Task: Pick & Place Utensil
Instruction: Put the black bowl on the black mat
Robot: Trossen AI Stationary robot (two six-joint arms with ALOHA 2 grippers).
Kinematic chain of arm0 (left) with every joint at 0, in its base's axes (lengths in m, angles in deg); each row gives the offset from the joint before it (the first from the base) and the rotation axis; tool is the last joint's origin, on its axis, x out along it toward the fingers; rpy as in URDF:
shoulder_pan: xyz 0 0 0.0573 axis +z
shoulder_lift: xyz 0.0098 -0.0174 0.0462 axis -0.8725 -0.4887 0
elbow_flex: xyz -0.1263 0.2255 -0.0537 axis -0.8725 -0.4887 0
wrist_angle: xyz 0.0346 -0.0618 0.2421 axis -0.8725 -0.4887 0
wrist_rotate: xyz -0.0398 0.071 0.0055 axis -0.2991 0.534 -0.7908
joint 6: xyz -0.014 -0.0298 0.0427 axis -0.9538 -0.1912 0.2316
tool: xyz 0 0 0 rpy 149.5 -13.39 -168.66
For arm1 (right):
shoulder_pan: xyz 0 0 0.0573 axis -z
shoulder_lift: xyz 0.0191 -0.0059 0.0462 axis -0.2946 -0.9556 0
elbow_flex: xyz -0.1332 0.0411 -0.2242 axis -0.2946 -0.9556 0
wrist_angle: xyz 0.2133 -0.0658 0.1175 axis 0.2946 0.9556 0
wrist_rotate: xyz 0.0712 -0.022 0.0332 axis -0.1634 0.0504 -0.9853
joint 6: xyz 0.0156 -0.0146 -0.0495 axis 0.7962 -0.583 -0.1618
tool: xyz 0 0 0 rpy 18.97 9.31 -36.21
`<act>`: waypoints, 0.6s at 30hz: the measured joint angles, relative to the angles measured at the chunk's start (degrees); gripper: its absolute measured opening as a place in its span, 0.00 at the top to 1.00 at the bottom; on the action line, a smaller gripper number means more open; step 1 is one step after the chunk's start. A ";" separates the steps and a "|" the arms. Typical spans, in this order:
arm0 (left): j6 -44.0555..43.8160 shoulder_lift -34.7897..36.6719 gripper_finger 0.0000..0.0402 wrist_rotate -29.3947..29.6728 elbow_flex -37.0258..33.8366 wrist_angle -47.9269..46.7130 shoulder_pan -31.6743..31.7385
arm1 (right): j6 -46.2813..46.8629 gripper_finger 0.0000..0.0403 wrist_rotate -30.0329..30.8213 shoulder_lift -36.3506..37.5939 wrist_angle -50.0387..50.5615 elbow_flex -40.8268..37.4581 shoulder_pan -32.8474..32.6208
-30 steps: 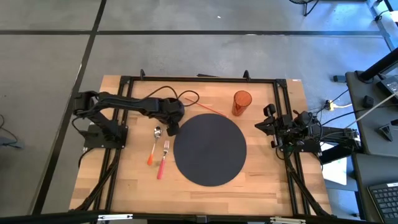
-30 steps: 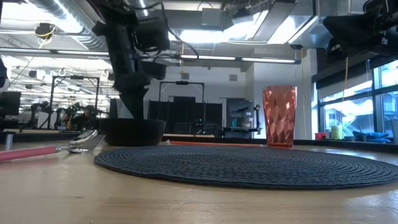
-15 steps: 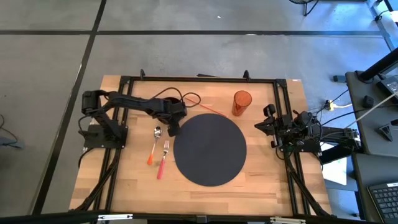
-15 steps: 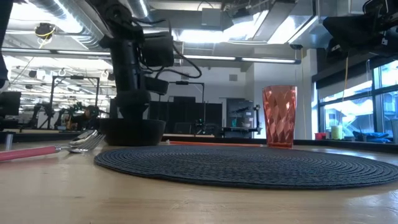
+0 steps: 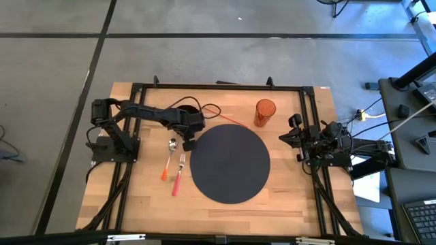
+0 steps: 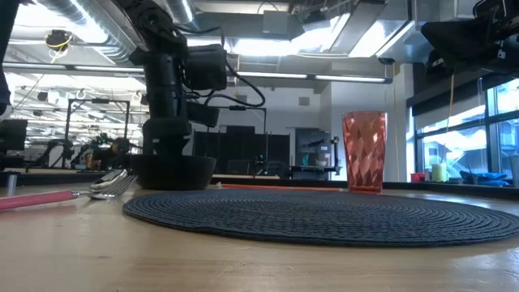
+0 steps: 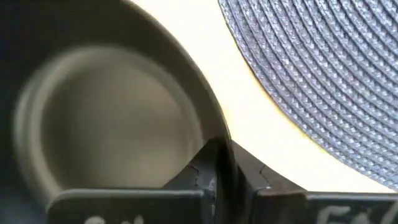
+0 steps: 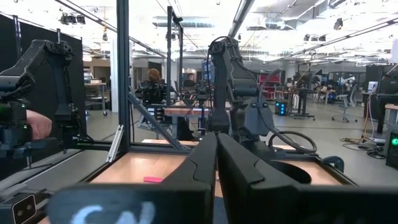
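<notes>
A dark bowl (image 7: 99, 124) stands on the wood table at the far left edge of the round dark placemat (image 5: 229, 163); it also shows in the low view (image 6: 172, 172). My left gripper (image 5: 187, 138) stands upright over it, shut on its rim. A spoon (image 5: 170, 158) with an orange handle and a fork (image 5: 179, 173) with a pink handle lie side by side left of the mat. My right gripper (image 8: 216, 149) waits shut at the table's right edge (image 5: 294, 137), holding nothing. My left gripper pinches the bowl's rim (image 7: 214, 140) on the side nearest the placemat, one finger inside the bowl and one outside. The fingers come from above, pointing down. The bowl sits upright with its base on the table.
An orange faceted cup (image 5: 265, 112) stands at the far right of the mat. A thin orange stick (image 5: 231, 120) lies on the wood between bowl and cup. A black cable (image 5: 204, 105) loops behind the left arm. A dark frame (image 5: 218, 87) borders the table.
My left arm has come down a little over the bowl, and its gripper has settled onto the rim. The bowl, spoon, fork and cup have stayed where they were.
</notes>
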 joint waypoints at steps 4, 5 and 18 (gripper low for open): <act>0.54 0.16 0.99 1.57 0.02 0.01 -1.29 | 0.00 0.96 0.00 -0.01 0.00 0.00 0.00; 0.69 0.45 0.99 1.64 0.02 -0.06 -1.59 | 0.00 0.96 0.00 -0.01 0.00 0.00 0.00; 4.87 17.82 0.99 1.21 -1.32 1.65 -6.87 | -0.02 0.96 0.04 -0.01 -0.12 0.00 -0.01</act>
